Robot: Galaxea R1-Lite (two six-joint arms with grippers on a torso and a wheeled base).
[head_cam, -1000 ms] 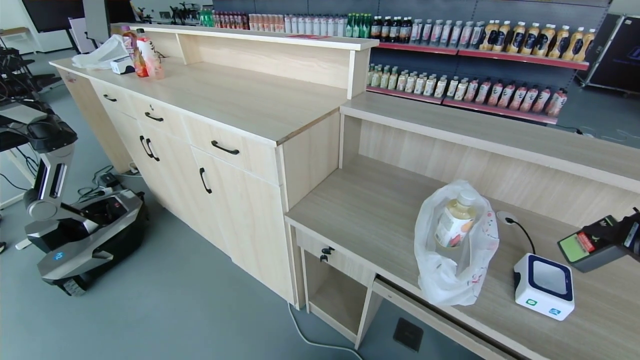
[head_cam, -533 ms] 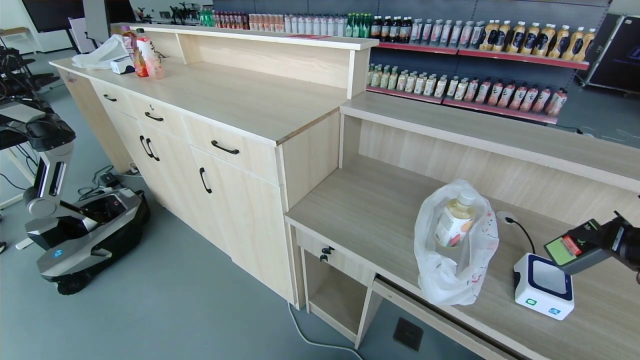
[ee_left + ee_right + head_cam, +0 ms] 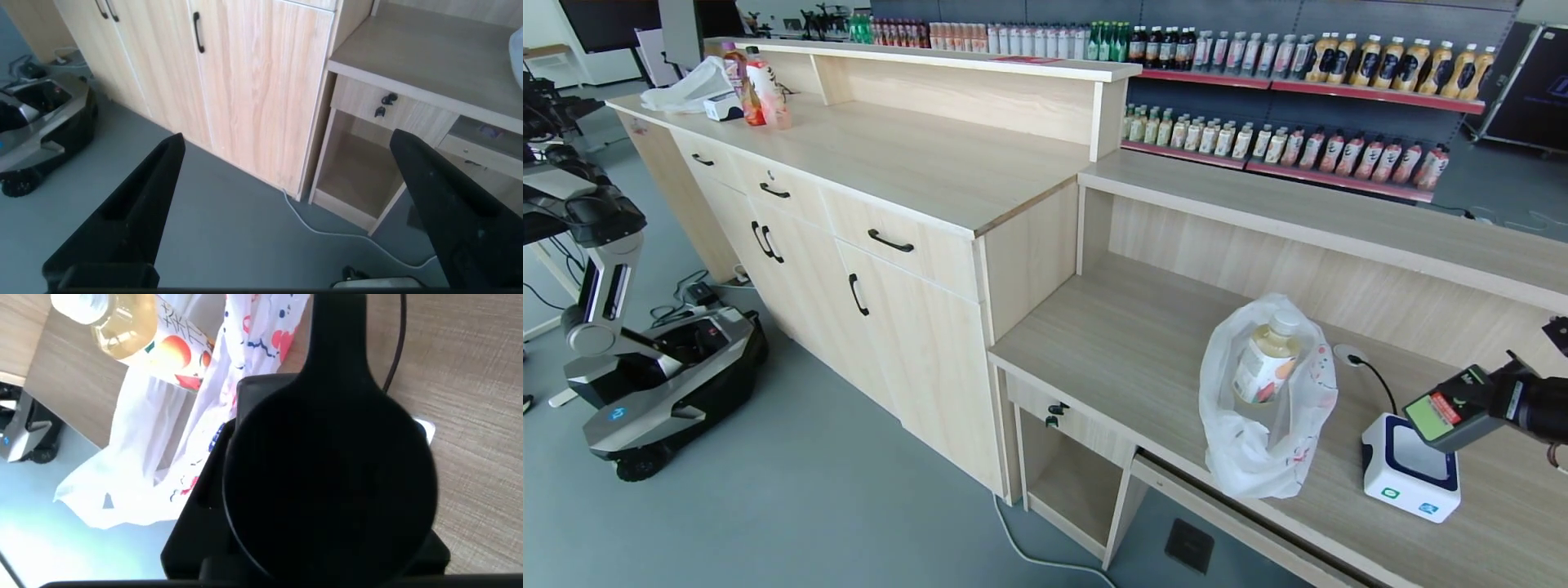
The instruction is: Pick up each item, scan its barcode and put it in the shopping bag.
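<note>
A pale wooden checkout desk [image 3: 1143, 343] holds a small white scanner [image 3: 1411, 467] with a blue-rimmed window facing up. The right gripper [image 3: 1493, 398] holds a dark box [image 3: 1444, 412] with a green face and a red label in the air, just above the scanner's far right corner and not touching it. The fingers are hard to make out behind the box, but since the box hangs clear of the desk it appears to be pinched between them.

Just to the left of the scanner stands the white shopping bag [image 3: 1262, 441], its mouth open upward, with a juice bottle [image 3: 1266, 359] already upright inside. A black cable [image 3: 1380, 380] runs away from behind the scanner.

The left gripper [image 3: 286, 147] is far to the left of the scanner and higher than it, over grey floor in front of the cabinet doors. Its fingers are spread wide with nothing between them.

The step in hand looks like the scan. To do it well, the box should be centred over the scanner window, with the barcode side turned down toward the glass and held level and steady a little above it. The grip should stay firm. The box should also stay clear of the bag's loose plastic and of the cable.
</note>
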